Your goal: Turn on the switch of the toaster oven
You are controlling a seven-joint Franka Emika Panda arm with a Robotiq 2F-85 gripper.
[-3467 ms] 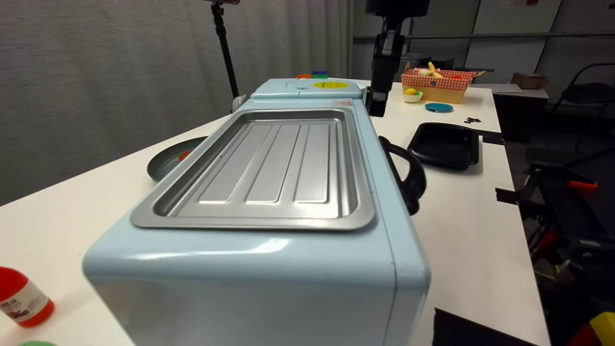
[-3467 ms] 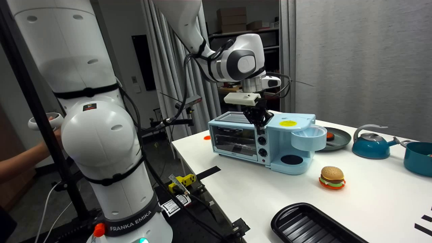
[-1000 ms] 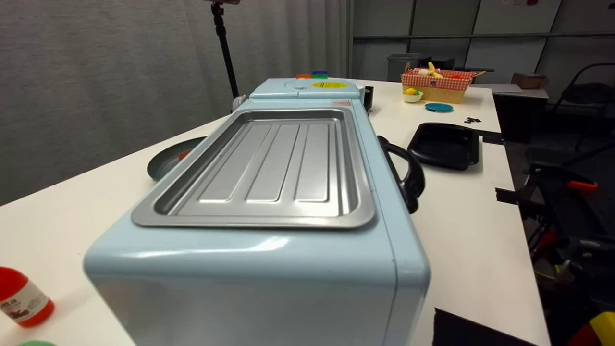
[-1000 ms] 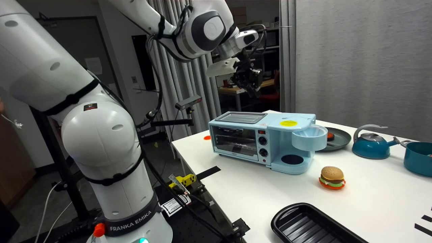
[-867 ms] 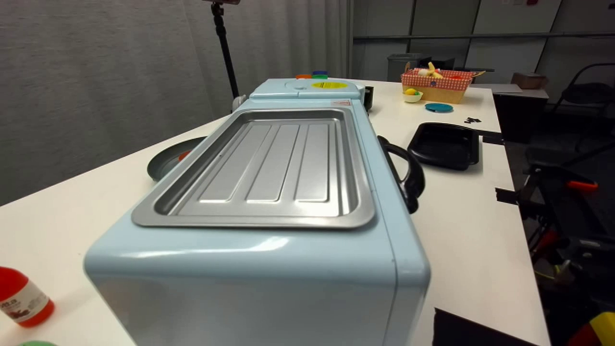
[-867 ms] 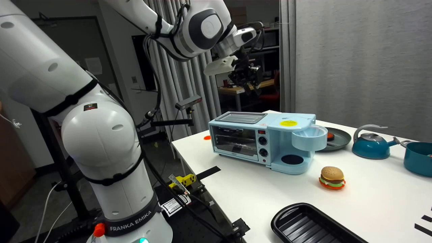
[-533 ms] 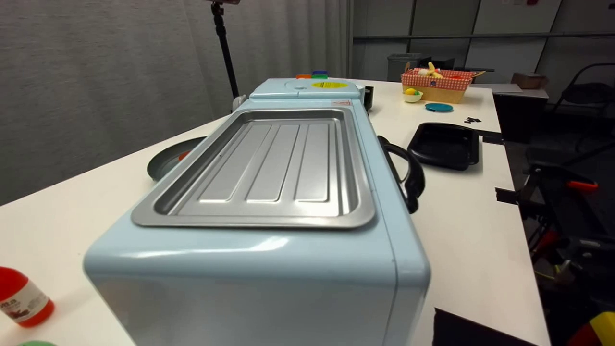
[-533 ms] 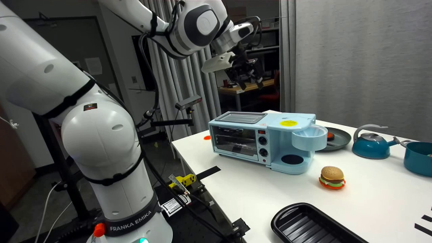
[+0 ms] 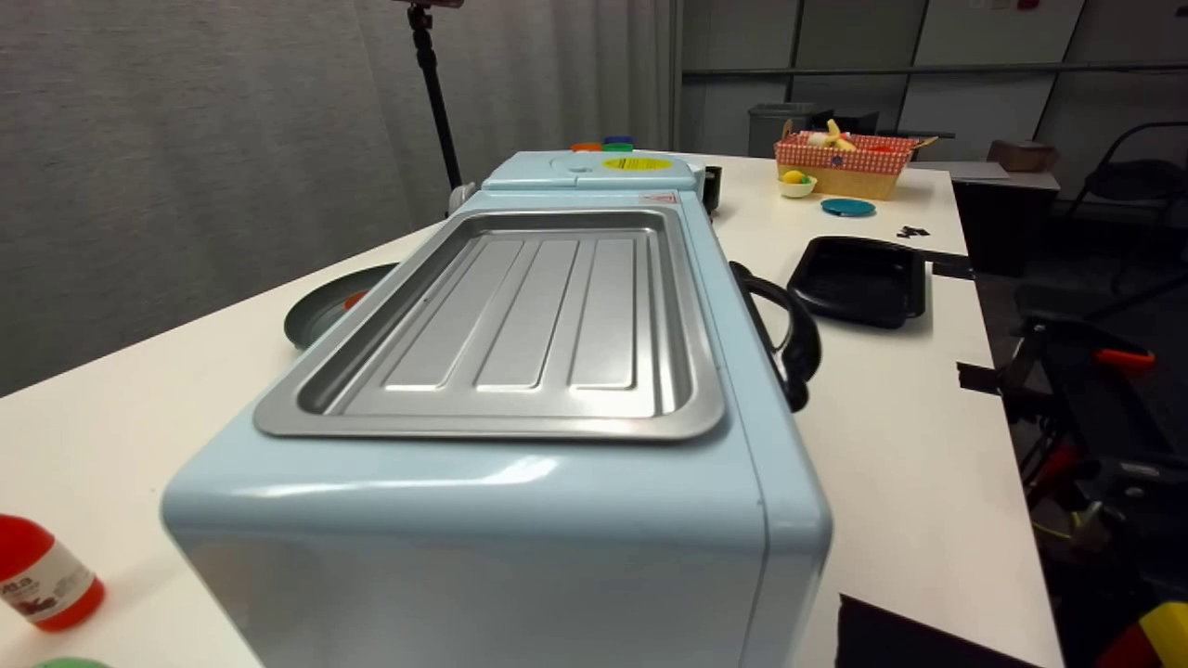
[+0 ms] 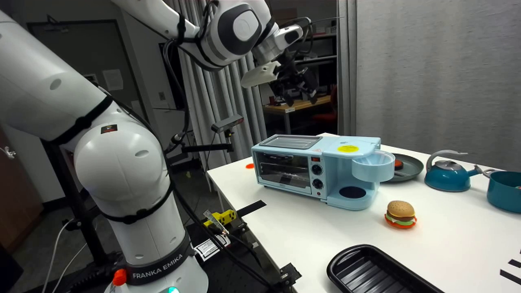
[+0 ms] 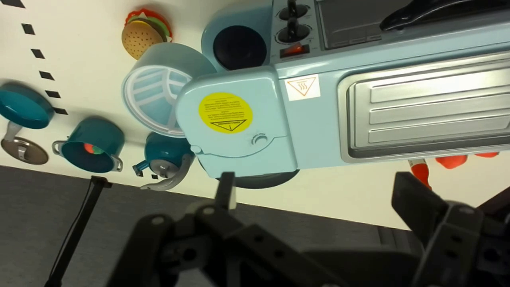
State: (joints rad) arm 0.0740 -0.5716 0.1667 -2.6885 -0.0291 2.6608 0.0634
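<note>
The pale blue toaster oven (image 9: 483, 510) stands on the table with a silver ribbed tray (image 11: 434, 103) on top. Its red rocker switch (image 11: 295, 50) sits in a dark frame above two black knobs (image 10: 317, 169) on the front panel. Whether the switch is lit I cannot tell. My gripper (image 10: 301, 101) hangs well above the oven, touching nothing. In the wrist view the gripper (image 11: 314, 175) has its fingers (image 11: 226, 189) wide apart, with nothing between them. The gripper is outside the other picture of the oven, where the switch is hidden too.
A toy burger (image 10: 401, 214), a black pan (image 10: 378, 270), a teal kettle (image 10: 449, 177) and a teal pot (image 11: 92, 143) stand around the oven. A black door handle (image 9: 789, 339) juts from its front. A dark round pan (image 9: 325, 301) lies behind it.
Earlier the gripper was down at the oven's front panel, over the switch. It has since risen up and back, and within the last second its fingers have spread. The oven has hardly shifted.
</note>
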